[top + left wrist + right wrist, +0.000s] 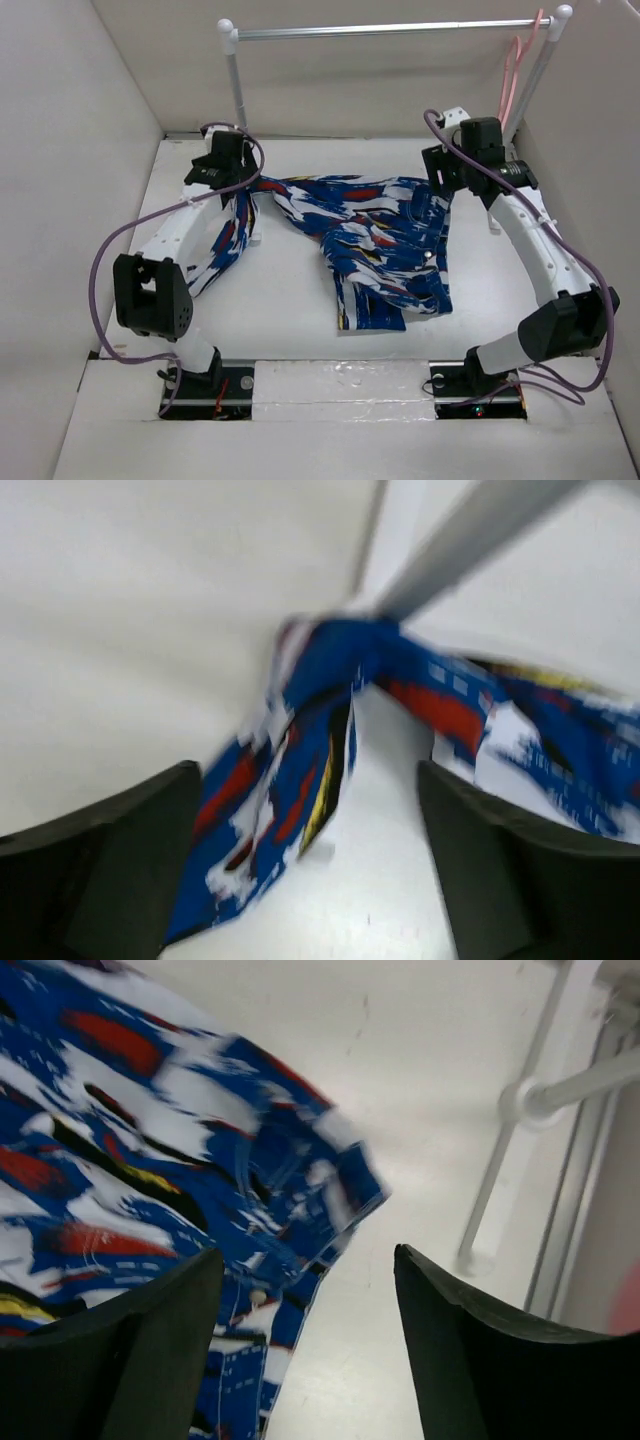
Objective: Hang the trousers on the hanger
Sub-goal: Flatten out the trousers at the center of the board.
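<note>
The trousers (370, 240) lie crumpled on the white table, bright blue with white, red, black and yellow print, one leg trailing left towards the left arm. The pink hanger (513, 70) hangs from the right end of the rail, well above and behind the cloth. My left gripper (238, 180) hovers over the left leg end; in the left wrist view its gripper (308, 780) is open, with the cloth (250, 800) lying loose below, nearer the left finger. My right gripper (445, 175) stands over the waist corner, and in its wrist view (307, 1255) it is open, the trousers (150, 1160) lying to its left.
A silver rail (390, 30) on white posts spans the back of the table. Its left post (470, 530) rises just behind the left gripper and its right post (500, 1160) stands close to the right gripper. White walls enclose the table on both sides.
</note>
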